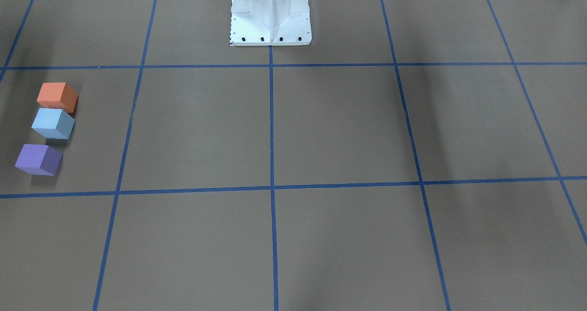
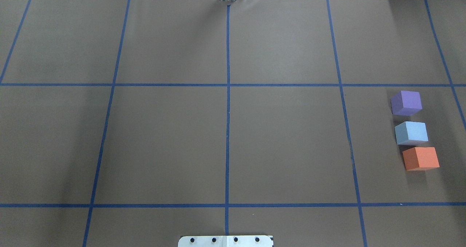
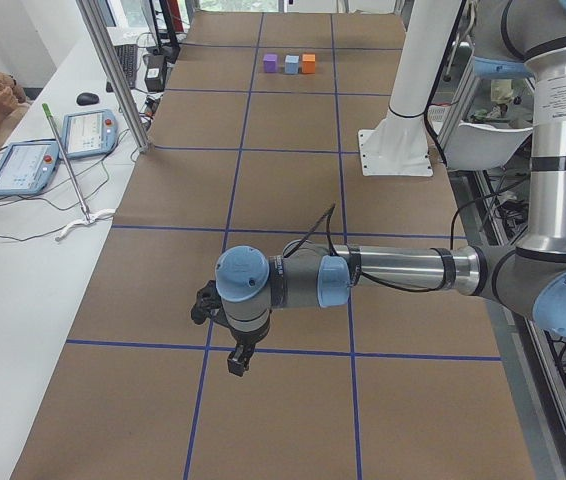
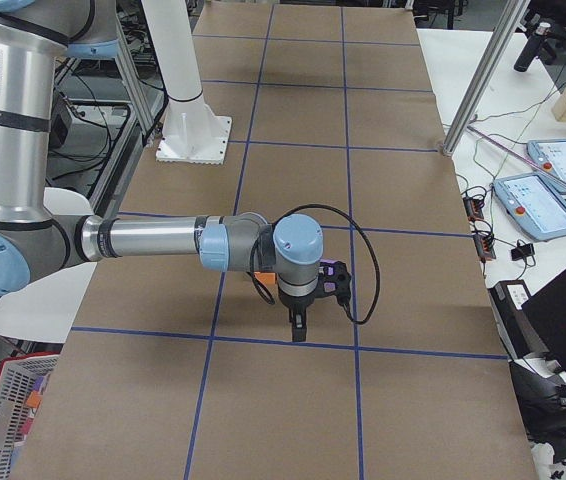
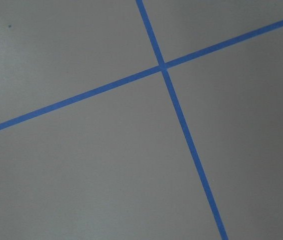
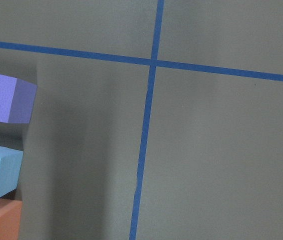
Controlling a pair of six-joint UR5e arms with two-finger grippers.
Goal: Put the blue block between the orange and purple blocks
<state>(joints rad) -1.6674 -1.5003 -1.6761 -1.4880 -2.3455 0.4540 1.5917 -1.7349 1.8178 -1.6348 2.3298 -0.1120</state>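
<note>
Though the fingers' state is untellable, pale blue block [image 1: 52, 123] sits between orange [image 1: 57, 96] and purple [image 1: 39, 159].

No legible text, label or number anywhere

place: robotics lab | cues: grid-taped table [image 2: 164, 137]; teach pendants [image 3: 88, 132]; robot arm [image 3: 403, 268]

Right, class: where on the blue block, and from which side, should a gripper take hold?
Probably from above: pinch the blue block on its two free side faces, across the row. The orange block crowds one other face and the purple block stands near the opposite one, leaving little room there.
</note>
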